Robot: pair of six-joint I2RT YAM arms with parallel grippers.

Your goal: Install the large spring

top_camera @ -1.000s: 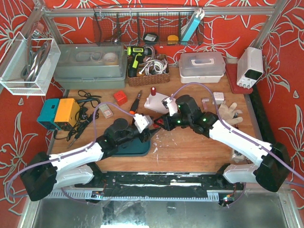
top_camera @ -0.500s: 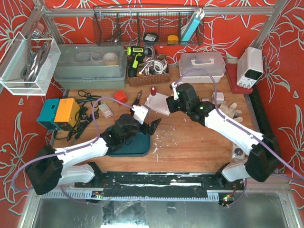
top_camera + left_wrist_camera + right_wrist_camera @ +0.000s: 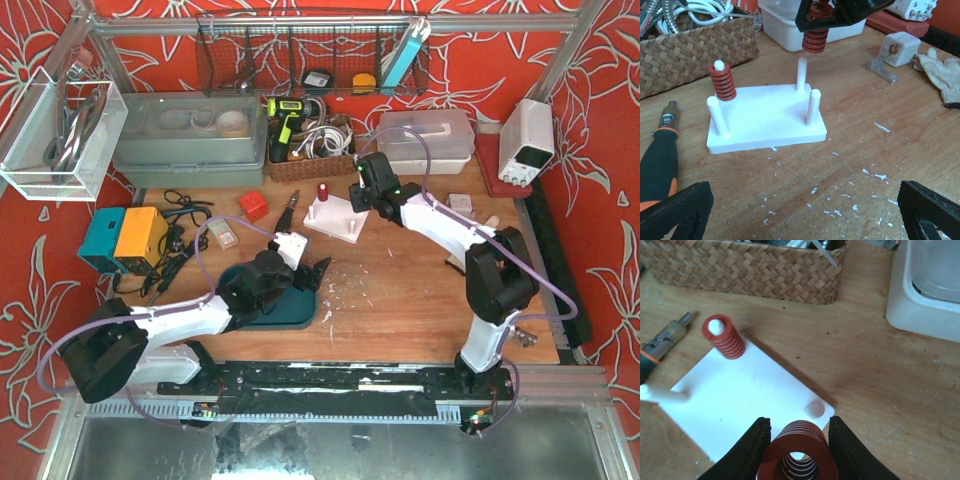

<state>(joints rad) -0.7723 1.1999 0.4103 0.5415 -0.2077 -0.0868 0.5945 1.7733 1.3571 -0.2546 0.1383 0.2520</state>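
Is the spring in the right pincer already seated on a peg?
No, the large spring held by the right pincer hangs just above the bare peg, not on it.

I held the large spring [image 3: 797, 455], a red coil standing upright, clamped in my right gripper [image 3: 797, 432]. It hung just above a bare peg [image 3: 801, 72] at the far edge of the white base [image 3: 767, 115], not touching it. A second red spring [image 3: 722, 82] sat over the base's corner peg.
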